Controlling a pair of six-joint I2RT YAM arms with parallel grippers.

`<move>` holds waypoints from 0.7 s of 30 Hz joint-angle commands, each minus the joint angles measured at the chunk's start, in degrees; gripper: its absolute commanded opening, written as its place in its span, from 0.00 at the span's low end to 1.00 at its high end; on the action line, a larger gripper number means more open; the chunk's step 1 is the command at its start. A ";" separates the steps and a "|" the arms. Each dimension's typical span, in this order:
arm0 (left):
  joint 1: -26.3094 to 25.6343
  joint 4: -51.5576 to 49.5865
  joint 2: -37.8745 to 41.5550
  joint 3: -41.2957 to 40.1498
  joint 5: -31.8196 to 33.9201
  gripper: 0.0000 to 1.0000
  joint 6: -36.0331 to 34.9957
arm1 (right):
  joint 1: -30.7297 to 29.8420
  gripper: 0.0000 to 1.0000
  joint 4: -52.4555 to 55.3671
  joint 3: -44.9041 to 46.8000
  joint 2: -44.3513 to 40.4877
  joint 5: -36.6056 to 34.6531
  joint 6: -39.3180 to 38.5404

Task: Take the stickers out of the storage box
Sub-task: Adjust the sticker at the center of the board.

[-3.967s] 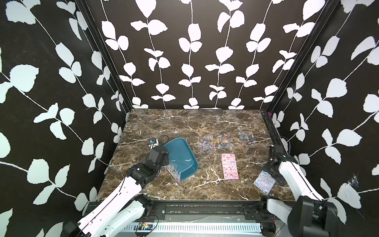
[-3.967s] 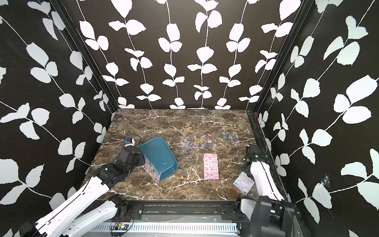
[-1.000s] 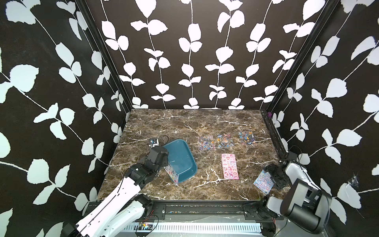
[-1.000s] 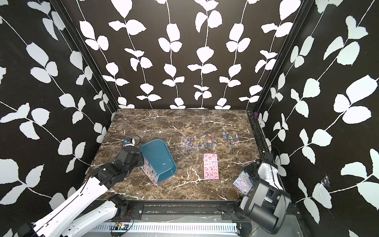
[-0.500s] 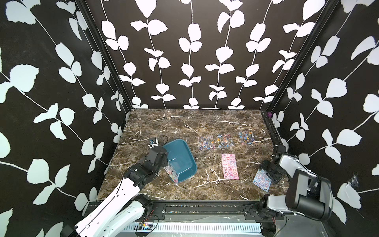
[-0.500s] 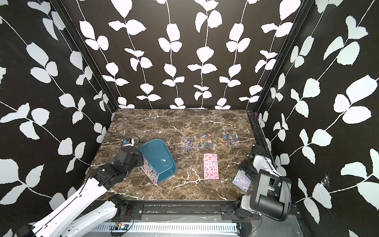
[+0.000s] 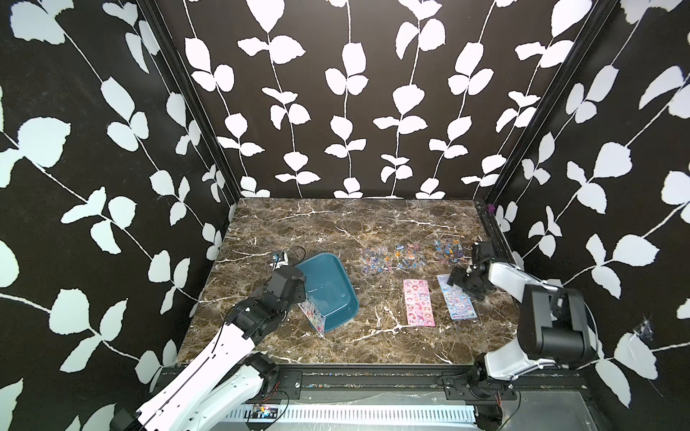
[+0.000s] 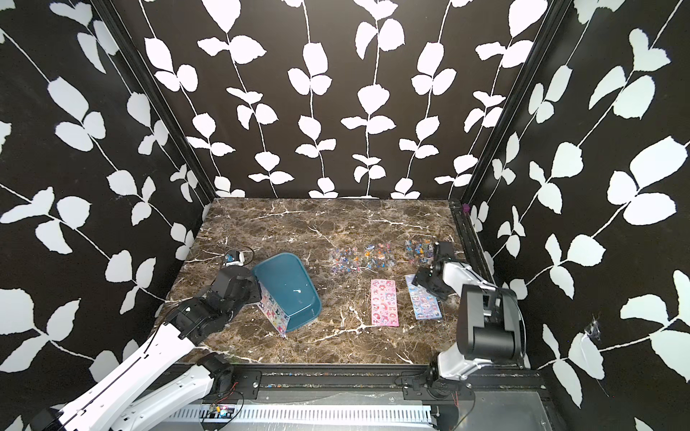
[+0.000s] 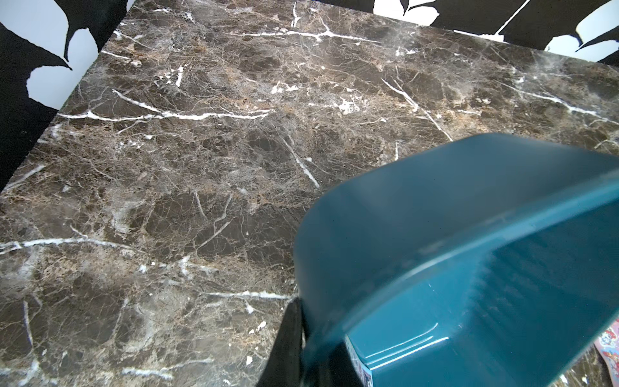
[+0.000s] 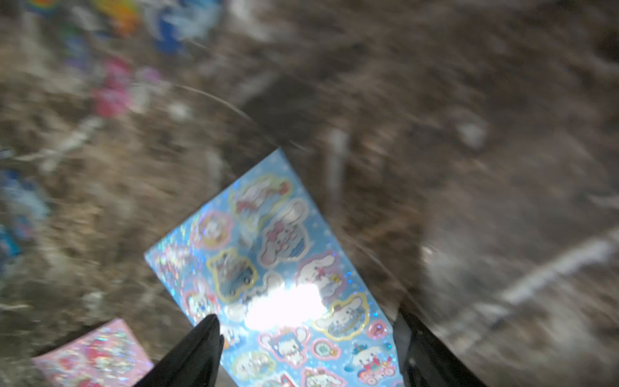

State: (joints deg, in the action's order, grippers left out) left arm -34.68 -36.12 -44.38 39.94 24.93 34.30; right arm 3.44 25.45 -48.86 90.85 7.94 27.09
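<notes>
Shows late stage of emptying. Tilts teal storage box (image 7: 325, 282) up on marble tabletop (image 7: 336, 224) via left gripper (image 7: 303, 298), jaws pinched shut on rim. Leaves one pink sticker sheet (image 7: 313, 317) standing against low rim, inside or outside unclear. Moves light-blue sheet (image 7: 457, 308) into place with right gripper, jaws wide, gripping its side edges. Places pink sheet (image 7: 418, 308) just beside, clear sheets (image 7: 409, 255) behind. Next, probably: free last sheet, lay clear of box.

The storage box (image 7: 328, 291) sits tilted, left of centre on the tabletop (image 7: 336, 224). The left tool (image 7: 298, 294) is at its left rim, and one sticker sheet (image 7: 313, 320) rests against its near-left side. To the right lies a far row of three sheets (image 7: 409, 256). Nearer lie an inner sheet (image 7: 419, 306) and, just to its right, an outer sheet (image 7: 458, 304). The right tool (image 7: 457, 279) holds the far end of the outer sheet.
</notes>
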 commanded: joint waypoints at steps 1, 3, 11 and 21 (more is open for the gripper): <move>-0.09 0.61 0.51 0.13 0.65 0.00 -0.03 | -1.68 0.80 -0.86 0.58 3.60 5.21 -1.87; -0.16 0.66 0.55 0.05 0.65 0.00 -0.03 | -1.80 0.81 -1.09 1.39 3.01 4.74 -1.54; -0.12 0.97 -0.12 0.35 0.47 0.00 -0.11 | -1.77 0.81 2.78 2.49 -2.21 -0.72 1.55; -0.14 0.90 -0.11 0.75 0.08 0.00 -0.40 | -1.66 0.84 7.25 2.73 -13.64 -5.22 4.50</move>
State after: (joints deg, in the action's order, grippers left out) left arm -34.68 -36.10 -44.73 39.94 24.88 34.28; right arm 1.87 29.17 -44.47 78.22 5.65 31.31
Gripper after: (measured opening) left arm 0.102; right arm 0.834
